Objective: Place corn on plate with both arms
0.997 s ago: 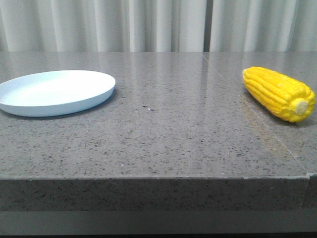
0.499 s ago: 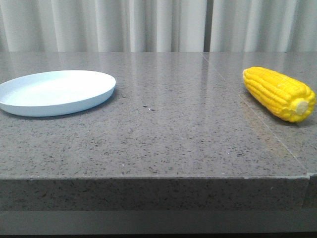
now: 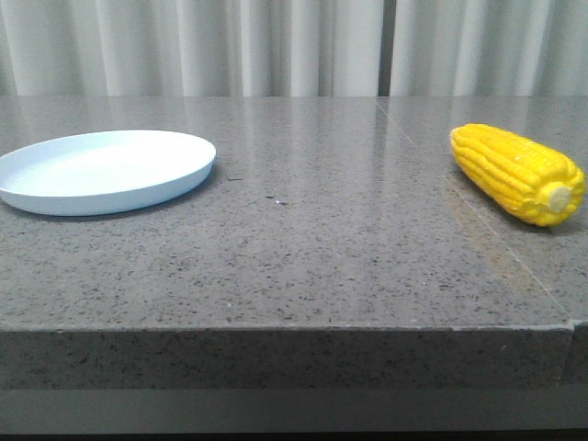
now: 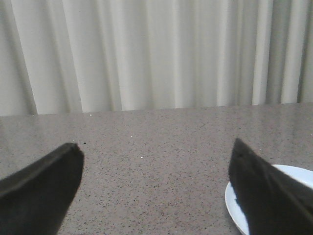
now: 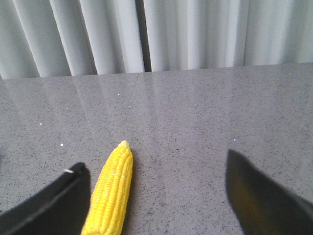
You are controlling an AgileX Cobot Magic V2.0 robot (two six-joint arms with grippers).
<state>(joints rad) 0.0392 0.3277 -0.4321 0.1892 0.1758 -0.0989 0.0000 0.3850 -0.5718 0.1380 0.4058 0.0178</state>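
Front view: glossy ridged corn, smooth round plate, well apart.

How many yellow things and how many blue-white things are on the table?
Yellow: 1, the corn
Blue-white: 1, the plate
Total: 2

A grey speckled stone table with a thick front edge carries two things, well apart. The pale blue-white plate lies flat near the left edge; the yellow corn lies on its side near the right edge, its stub end toward the front.
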